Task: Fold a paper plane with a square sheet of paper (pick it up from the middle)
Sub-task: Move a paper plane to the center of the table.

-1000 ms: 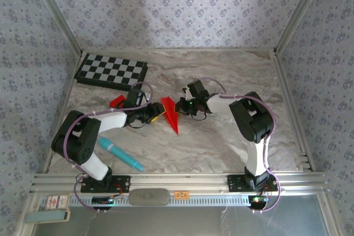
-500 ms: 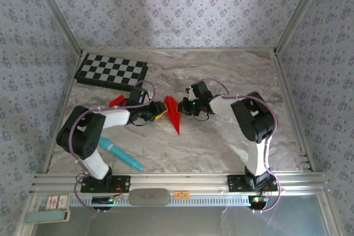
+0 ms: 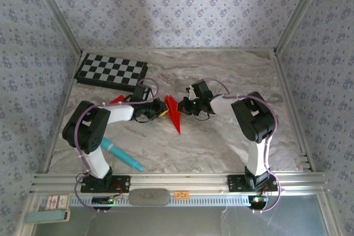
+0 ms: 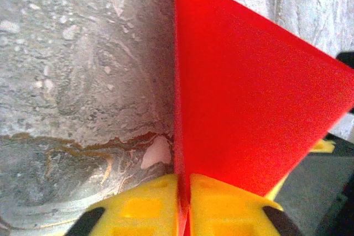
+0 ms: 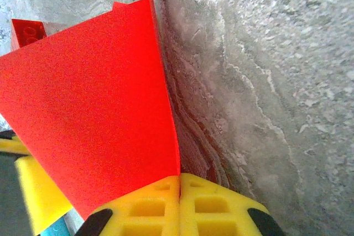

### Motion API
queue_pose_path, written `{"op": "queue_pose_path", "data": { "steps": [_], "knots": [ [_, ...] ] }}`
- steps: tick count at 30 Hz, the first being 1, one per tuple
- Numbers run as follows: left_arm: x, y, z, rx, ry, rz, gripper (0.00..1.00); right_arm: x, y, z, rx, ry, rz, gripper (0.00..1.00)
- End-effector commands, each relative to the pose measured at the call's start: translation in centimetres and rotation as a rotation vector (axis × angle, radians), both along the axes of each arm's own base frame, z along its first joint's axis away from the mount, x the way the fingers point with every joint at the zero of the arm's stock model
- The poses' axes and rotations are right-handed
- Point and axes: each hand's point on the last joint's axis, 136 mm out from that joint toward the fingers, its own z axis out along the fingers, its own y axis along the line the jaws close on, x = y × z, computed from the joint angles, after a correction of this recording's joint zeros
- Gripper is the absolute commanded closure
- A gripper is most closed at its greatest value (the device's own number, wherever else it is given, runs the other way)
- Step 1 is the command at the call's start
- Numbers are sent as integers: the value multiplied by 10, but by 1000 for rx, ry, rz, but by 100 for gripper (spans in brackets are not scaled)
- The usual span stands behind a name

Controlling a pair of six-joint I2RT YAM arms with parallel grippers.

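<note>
Folded bright red paper sheet (image 4: 249,92): right corner cut off in the left wrist view; lower edge hidden inside the left end effector (image 4: 183,183).
Small red block (image 3: 117,100): partly behind the left arm.
Teal pen (image 3: 123,156): top end under the left arm.

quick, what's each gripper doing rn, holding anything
Left gripper: closed, pinching the folded red paper.
Right gripper: closed, pinching the same paper from the other side.

On the worktop (image 3: 221,136) the paper plane (image 3: 175,115) sits between 2 pincers: left pincer (image 3: 164,109) on its left, right pincer (image 3: 180,107) on its right. The board (image 3: 110,71) lies behind-left, the pen (image 3: 120,155) front-left.
</note>
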Motion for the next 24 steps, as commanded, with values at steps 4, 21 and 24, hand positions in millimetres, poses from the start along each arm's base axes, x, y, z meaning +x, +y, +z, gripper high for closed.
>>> {"op": "queue_pose_path", "data": {
  "steps": [4, 21, 24],
  "knots": [
    [4, 3, -1, 47, 1, 2, 100, 2, -4, 13, 20, -26, 4, 100],
    [-4, 30, -3, 117, -3, 101, 100, 4, -29, 9, -29, -55, -84, 98],
    [-6, 31, -9, 130, 15, 101, 100, 3, -33, 2, -43, -43, -99, 98]
  ]
}}
